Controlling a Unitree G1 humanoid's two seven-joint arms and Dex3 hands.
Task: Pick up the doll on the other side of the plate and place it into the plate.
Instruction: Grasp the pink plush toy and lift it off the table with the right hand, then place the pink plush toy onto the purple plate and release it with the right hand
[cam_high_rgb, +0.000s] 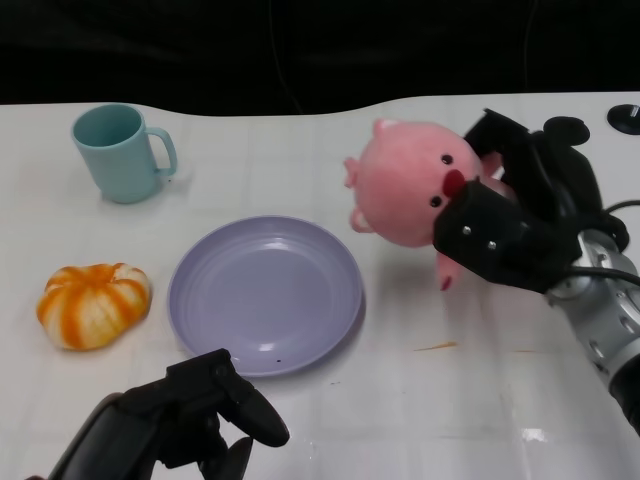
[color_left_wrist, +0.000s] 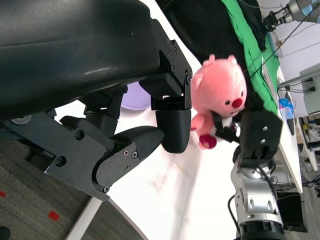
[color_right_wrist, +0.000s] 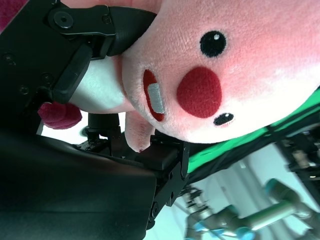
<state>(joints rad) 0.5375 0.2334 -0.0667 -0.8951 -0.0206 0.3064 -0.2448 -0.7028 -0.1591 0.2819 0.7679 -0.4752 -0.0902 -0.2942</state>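
Doll (cam_high_rgb: 412, 182) clamped in right hand (cam_high_rgb: 505, 235) fingers, apparently clear of table beside plate (cam_high_rgb: 264, 293), left hand (cam_high_rgb: 190, 415) loosely curled, idle; carry level over plate centre, lower, release only once seated.

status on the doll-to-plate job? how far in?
Done: the right hand grips the pink doll, which looks lifted off the table to the right of the purple plate. In hand: carrying it toward the plate. Left: bring the doll over the plate, which has nothing in it, and release. The left hand holds nothing, near the plate's front rim.
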